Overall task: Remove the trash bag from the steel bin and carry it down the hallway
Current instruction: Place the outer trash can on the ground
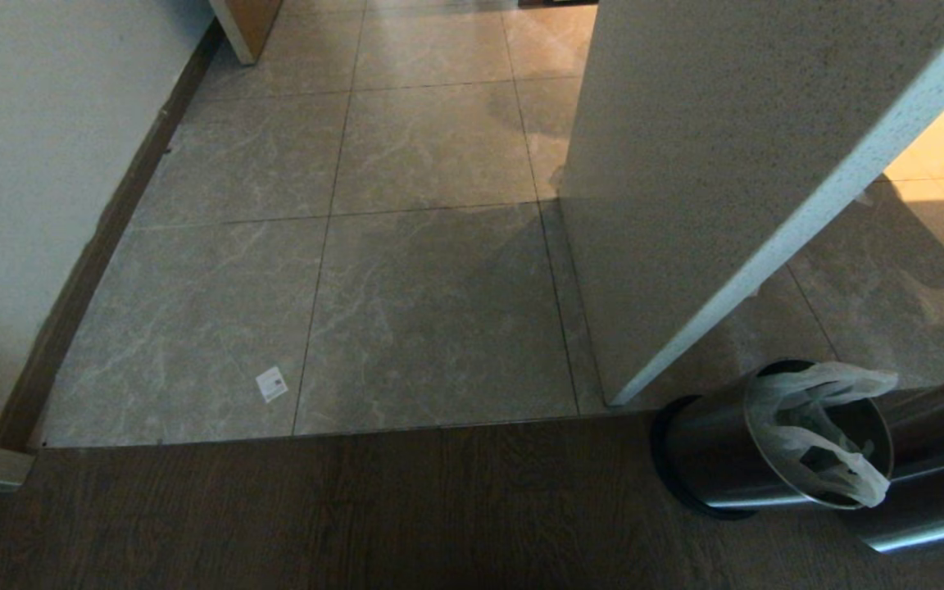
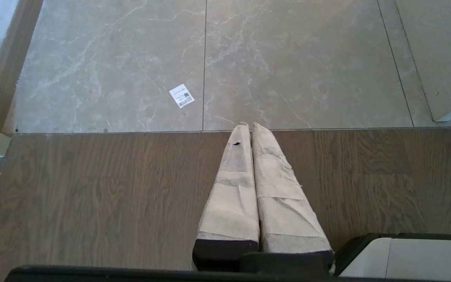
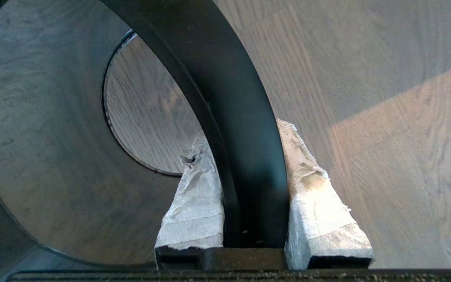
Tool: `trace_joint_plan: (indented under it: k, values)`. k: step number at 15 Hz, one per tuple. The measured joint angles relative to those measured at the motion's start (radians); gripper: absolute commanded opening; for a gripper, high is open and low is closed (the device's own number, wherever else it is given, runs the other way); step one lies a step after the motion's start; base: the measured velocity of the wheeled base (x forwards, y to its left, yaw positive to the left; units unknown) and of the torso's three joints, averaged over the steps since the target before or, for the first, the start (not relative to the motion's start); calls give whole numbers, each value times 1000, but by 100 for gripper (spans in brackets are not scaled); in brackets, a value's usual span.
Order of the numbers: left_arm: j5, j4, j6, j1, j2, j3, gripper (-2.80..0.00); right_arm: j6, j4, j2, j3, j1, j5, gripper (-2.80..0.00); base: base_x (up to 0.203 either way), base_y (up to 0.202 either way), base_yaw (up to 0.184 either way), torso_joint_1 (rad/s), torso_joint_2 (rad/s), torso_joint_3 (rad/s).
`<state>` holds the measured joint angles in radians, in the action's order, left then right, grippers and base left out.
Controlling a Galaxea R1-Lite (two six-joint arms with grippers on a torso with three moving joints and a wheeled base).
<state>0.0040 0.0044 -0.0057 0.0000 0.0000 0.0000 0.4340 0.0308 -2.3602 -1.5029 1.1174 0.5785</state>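
Observation:
The steel bin (image 1: 710, 463) stands at the lower right on the wooden floor, its black base toward the left. The white trash bag (image 1: 808, 426) hangs crumpled over its open top. Right beside it is a second steel cylinder (image 1: 931, 483) with a black rim ring (image 3: 233, 98). My right gripper (image 3: 242, 135) is shut on that ring, one finger inside the cylinder and one outside. Wooden floor shows through the cylinder's far end. The gripper itself is outside the head view. My left gripper (image 2: 249, 126) is shut and empty above the wooden floor.
The hallway's grey marbled tiles (image 1: 431, 311) begin just beyond the wooden floor (image 1: 316, 516). A speckled white wall corner (image 1: 726, 164) juts out right behind the bin. A white wall with dark skirting (image 1: 29, 164) runs along the left. A small white sticker (image 1: 271, 383) lies on a tile.

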Motion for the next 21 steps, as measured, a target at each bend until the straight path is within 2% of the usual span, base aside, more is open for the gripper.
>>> trace_joint_plan:
  k: [10, 19, 20, 21]
  values:
    - [0, 0, 0, 0, 0, 0, -280, -3, 50, -171, -190, -27, 0, -280, 0, 0, 0, 0, 0, 0]
    - [0, 0, 0, 0, 0, 0, -280, 3, 90, -257, -271, -30, -6, -280, 0, 0, 0, 0, 0, 0]
    - [0, 0, 0, 0, 0, 0, -280, 3, 88, -261, -273, -31, -7, 0, 0, 0, 0, 0, 0, 0]
    - [0, 0, 0, 0, 0, 0, -280, 2, 85, -262, -275, -31, -6, 0, 0, 0, 0, 0, 0, 0]
